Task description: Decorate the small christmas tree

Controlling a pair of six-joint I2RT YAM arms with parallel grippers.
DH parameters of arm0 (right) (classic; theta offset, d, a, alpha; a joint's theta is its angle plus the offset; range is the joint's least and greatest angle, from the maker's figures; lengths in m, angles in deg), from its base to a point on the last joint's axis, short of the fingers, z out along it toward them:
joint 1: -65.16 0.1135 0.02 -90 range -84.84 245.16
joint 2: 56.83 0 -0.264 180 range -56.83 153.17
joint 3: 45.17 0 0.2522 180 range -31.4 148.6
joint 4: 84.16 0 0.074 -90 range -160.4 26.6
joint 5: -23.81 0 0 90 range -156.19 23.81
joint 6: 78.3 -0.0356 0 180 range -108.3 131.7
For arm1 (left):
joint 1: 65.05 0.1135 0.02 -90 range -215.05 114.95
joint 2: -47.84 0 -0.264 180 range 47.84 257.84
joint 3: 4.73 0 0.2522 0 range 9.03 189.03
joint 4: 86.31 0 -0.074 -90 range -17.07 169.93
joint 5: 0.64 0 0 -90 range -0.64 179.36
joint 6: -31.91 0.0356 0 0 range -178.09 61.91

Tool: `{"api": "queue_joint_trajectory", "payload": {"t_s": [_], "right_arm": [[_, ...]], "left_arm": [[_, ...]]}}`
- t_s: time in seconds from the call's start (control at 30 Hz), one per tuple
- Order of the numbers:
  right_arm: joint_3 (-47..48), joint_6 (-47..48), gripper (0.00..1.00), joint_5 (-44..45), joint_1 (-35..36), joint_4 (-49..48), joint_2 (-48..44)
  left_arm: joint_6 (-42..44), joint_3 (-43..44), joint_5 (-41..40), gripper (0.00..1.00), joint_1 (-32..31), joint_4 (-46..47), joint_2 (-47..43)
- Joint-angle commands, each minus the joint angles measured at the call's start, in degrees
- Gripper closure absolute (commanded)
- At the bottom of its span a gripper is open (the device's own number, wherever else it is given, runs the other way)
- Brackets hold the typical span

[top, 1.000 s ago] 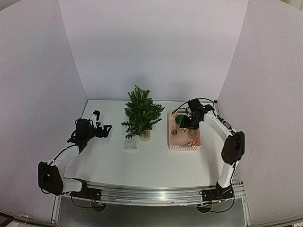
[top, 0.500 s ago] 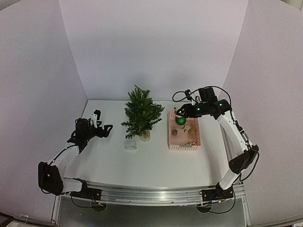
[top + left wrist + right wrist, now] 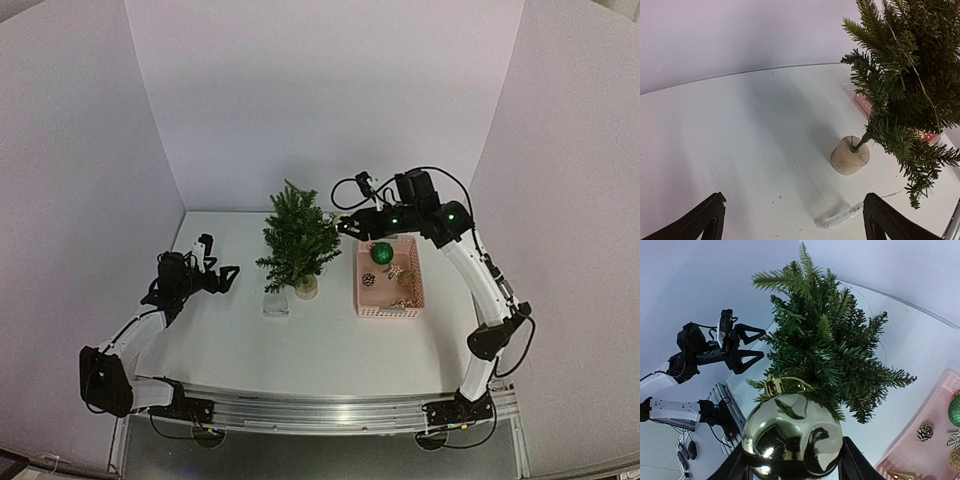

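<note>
Beside the small christmas tree [image 3: 827, 352], my right gripper [image 3: 792, 467] clamps the gold bauble [image 3: 790, 432], left gripper [image 3: 796, 217] gaping empty; I'd ease it onto 1 sturdy outer branch

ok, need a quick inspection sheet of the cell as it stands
Surface: white table; no spills seen.
Job's things: small christmas tree upright in its tan base, no ornaments seen on it; gold bauble held up at its right side.
Clutter: pink basket right of the tree, holding a green bauble, a pine cone and other small ornaments; clear plastic piece lying by the base.
Tools: left tool open, empty, left of the tree; right tool shut on the gold bauble.
Cables: black loops at the right wrist; thin wire in the branches.
Surroundings: white panels on three sides.
</note>
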Motion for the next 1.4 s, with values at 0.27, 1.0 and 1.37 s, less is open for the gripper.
{"api": "queue_joint_trajectory", "payload": {"t_s": [0.27,1.0,1.37], "right_arm": [[-12.83,-0.32,0.56,-0.47,1.14,-1.46,-5.41],[-18.76,1.52,0.57,-0.81,1.14,-2.01,-6.87],[-23.31,1.56,0.58,-0.11,1.13,-2.08,-9.41]], "left_arm": [[0.05,-0.39,1.3,0.04,0.26,0.92,-1.48],[0.67,1.13,1.77,0.04,0.29,0.22,-0.07],[1.18,1.26,1.49,0.04,0.29,-0.66,-0.03]]}}
